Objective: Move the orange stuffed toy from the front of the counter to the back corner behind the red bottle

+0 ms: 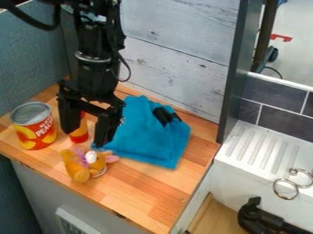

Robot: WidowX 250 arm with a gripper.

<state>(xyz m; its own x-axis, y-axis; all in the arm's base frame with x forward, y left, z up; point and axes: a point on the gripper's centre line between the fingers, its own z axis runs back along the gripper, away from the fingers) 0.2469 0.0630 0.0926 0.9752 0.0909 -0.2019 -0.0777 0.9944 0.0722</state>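
Black and two-fingered, the gripper (87, 136) is being held spread wide above the wooden desk (143, 194), near a small orange-brown plush toy (79, 168). A red-and-yellow cylinder (80, 133) is being partly hidden by it, between a yellow-and-red metal can (34, 128) and a blue cloth (147, 137).

1. My end effector (87, 136) is black.
2. At nine o'clock from it, I see a can (27, 132), red and yellow with white lettering.
3. At six o'clock, a plush toy (77, 172): orange-brown with pink, purple and white.
4. At three o'clock, a cloth (149, 141): blue with black patches.
5. At one o'clock, a wall (177, 50): whitish, grey-grained.
6. My bench (143, 194): orange-brown, wood-striped.
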